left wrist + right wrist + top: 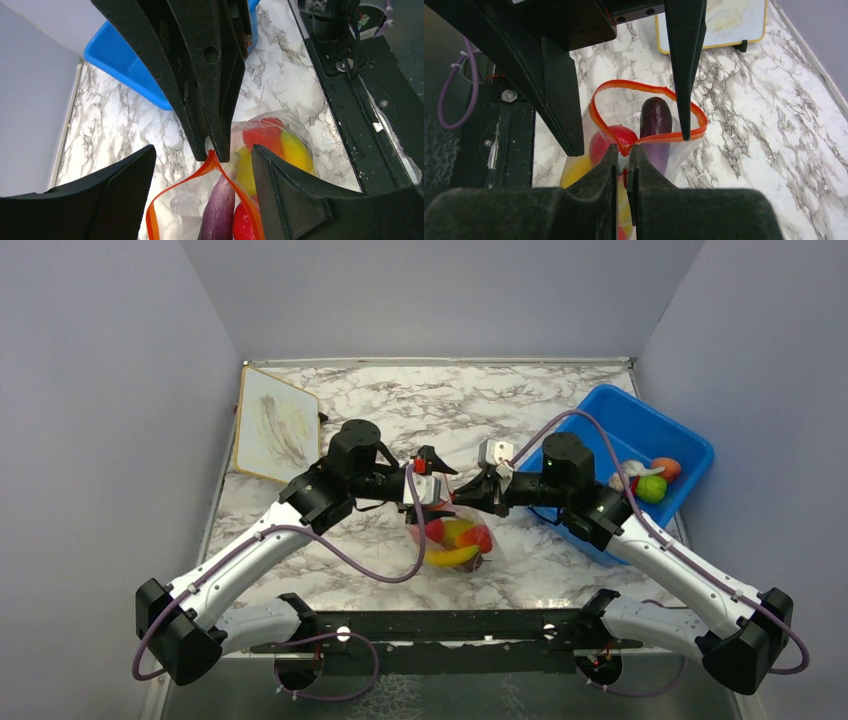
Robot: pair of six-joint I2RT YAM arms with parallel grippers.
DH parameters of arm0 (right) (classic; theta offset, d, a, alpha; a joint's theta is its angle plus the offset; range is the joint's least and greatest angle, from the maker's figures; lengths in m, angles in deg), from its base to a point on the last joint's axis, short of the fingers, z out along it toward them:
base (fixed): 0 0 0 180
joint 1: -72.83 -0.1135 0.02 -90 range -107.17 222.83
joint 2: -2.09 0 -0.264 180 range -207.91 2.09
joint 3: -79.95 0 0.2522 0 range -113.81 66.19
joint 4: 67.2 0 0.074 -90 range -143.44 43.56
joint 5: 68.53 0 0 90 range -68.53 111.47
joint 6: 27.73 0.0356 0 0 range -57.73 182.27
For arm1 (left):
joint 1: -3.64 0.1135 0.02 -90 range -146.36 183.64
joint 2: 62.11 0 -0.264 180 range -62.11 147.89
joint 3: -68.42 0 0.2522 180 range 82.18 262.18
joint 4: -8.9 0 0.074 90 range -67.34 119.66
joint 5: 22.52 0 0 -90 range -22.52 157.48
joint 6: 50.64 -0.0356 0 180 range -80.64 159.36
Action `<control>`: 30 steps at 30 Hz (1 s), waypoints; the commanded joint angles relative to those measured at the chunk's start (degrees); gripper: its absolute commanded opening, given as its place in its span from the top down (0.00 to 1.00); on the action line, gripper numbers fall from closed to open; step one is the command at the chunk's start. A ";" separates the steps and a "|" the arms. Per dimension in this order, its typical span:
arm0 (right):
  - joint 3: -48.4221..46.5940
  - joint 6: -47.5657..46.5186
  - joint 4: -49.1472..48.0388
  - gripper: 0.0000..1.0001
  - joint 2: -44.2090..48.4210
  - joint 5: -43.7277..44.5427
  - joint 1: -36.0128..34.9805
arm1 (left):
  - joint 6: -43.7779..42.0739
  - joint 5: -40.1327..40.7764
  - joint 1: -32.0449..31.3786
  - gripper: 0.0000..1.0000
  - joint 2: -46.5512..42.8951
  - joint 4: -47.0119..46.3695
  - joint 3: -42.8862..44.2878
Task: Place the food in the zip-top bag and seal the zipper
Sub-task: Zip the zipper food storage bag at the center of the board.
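Note:
The clear zip-top bag point(455, 540) hangs upright between both grippers over the marble table, its mouth open. It holds a purple eggplant point(655, 117), a red round fruit point(616, 137) and yellow pieces point(295, 150). The orange-red zipper point(644, 86) forms an open loop. My right gripper point(625, 150) is shut on one end of the zipper; its fingers also show pinching that end in the left wrist view point(220, 100). My left gripper point(202, 165) is open, its fingers point(686, 75) straddling the bag mouth. One tip is at the zipper's far side.
A blue bin point(610, 420) stands at the right with a green ball point(652, 488) and an orange piece point(667, 468) inside. A yellow-rimmed white board point(275, 425) lies at the back left. The black base rail runs along the near edge.

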State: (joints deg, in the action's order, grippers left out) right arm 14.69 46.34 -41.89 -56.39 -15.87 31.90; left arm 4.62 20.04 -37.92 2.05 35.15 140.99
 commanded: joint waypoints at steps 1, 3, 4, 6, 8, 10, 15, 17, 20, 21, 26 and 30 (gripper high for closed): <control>-1.51 -2.69 -1.32 0.99 1.43 -4.72 -0.38 | -2.09 -1.99 -0.31 0.27 -0.75 -0.77 -1.52; -1.20 -3.64 -1.50 0.99 2.05 -6.15 -0.38 | -2.74 -3.63 -0.36 0.27 -0.02 0.14 -1.64; -1.22 -4.44 -1.18 0.99 2.39 -6.55 -0.38 | -3.05 -4.33 -0.38 0.26 0.24 0.55 -1.58; -1.31 -6.66 0.25 0.99 2.93 -8.40 -0.38 | -3.43 -4.83 -0.43 0.26 0.78 0.84 -1.46; -1.18 -8.96 1.49 0.99 3.72 -10.31 -0.38 | -3.77 -4.29 -0.37 0.26 1.16 1.06 -1.21; -0.72 -10.42 1.89 0.99 4.72 -11.17 -0.38 | -4.49 -4.23 -0.36 0.26 1.59 1.70 -0.86; -0.65 -12.27 2.55 0.99 5.49 -11.60 -0.38 | -5.66 -5.57 -0.37 0.33 2.32 3.53 0.33; -0.82 -12.23 2.66 0.99 5.48 -11.43 -0.38 | -5.69 -5.22 -0.39 0.39 2.31 3.86 0.49; -0.58 -11.69 2.54 0.99 5.51 -11.00 -0.38 | -5.76 -3.84 -0.37 0.62 2.16 4.45 0.43; -0.42 -11.25 2.27 0.99 5.59 -10.58 -0.38 | -5.70 -3.34 -0.39 0.69 2.05 4.53 0.37; 1.37 -8.09 -0.34 0.85 7.24 -5.47 -0.38 | -5.09 -2.47 -0.40 0.99 1.13 4.71 0.35; 6.84 -1.60 -6.43 0.47 12.04 -0.22 -0.38 | -4.68 -2.61 -0.37 1.00 -0.05 4.68 -0.03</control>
State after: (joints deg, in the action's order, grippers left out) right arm 17.35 38.43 -41.41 -49.24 -21.55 31.90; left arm 0.09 17.37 -38.12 4.12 40.51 140.13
